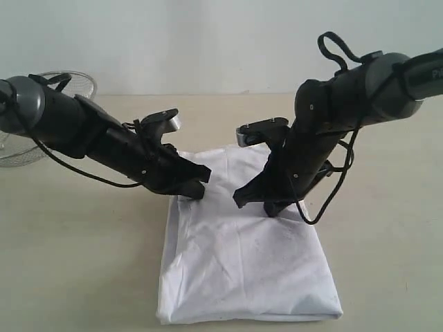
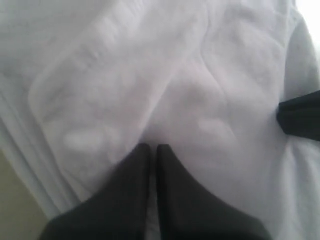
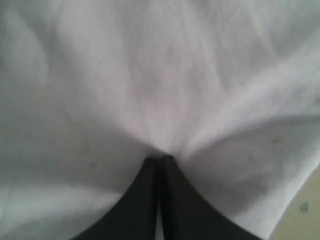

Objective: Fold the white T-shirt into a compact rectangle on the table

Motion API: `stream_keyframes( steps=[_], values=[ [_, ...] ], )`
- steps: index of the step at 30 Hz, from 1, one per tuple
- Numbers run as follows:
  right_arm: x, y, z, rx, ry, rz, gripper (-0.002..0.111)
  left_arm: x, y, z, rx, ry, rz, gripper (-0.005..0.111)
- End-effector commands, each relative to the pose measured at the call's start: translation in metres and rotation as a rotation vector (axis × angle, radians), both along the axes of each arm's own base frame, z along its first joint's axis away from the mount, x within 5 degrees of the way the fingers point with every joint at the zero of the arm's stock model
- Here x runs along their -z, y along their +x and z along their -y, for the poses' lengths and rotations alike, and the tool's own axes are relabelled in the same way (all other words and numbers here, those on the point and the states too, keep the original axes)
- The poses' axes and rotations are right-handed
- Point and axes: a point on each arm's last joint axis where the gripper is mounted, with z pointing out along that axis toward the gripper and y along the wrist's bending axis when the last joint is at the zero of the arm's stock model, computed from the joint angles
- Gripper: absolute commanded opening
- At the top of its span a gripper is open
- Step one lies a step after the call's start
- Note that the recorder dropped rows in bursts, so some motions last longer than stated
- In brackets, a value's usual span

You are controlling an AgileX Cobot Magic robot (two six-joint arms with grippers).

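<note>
Left gripper: fingers pressed together, tips down on the white T-shirt, pinching a small ridge of cloth; creases run away from the tips.

Right gripper: fingers likewise pressed together, nipping cloth that puckers toward the tips.

The two grippers sit near each other, a strip of shirt between them. Both hold the shirt's far part.

Out from the grippers the shirt lies as a rough rectangle on the worktop, its near edge well apart from both. No lettering shows.

Bare worktop just beside the cloth in each wrist view.

Wire basket behind the left arm, well apart from the left gripper, clear of the shirt.
</note>
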Motion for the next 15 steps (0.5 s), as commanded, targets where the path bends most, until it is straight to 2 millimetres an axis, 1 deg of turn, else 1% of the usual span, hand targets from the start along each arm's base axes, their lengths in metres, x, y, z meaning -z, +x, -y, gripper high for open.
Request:
stream_keyframes(
  steps=[1,4,6,8,10,11,13,14,15],
  values=[
    [0.017,0.007,0.012,0.059,-0.006,-0.01,0.0,0.004,0.01,-0.01,-0.039,0.006,-0.006,0.005],
    [0.021,0.01,0.026,0.089,-0.012,-0.032,0.0,0.003,0.013,-0.011,-0.02,-0.007,-0.021,0.005],
    [0.016,0.011,0.028,0.064,-0.015,-0.008,0.0,-0.006,0.015,-0.009,0.004,-0.026,-0.005,0.005],
    [-0.006,0.015,0.028,0.07,0.007,0.084,0.0,-0.023,0.018,-0.007,0.03,-0.042,0.044,0.005],
    [-0.033,0.018,0.03,0.08,0.031,0.189,0.0,-0.042,0.021,-0.011,0.023,-0.047,0.098,0.005],
    [-0.052,0.02,0.034,0.082,0.04,0.252,0.0,-0.054,0.023,-0.016,0.018,-0.046,0.129,0.005],
    [-0.075,0.021,0.044,0.064,0.027,0.308,0.0,-0.068,0.024,-0.025,0.009,-0.042,0.147,0.005],
    [-0.084,0.022,0.054,0.061,0.012,0.317,0.0,-0.076,0.022,-0.032,0.012,-0.033,0.144,0.005],
    [-0.087,0.023,0.063,0.065,0.002,0.315,0.0,-0.08,0.021,-0.037,0.013,-0.028,0.131,0.005]
  ],
)
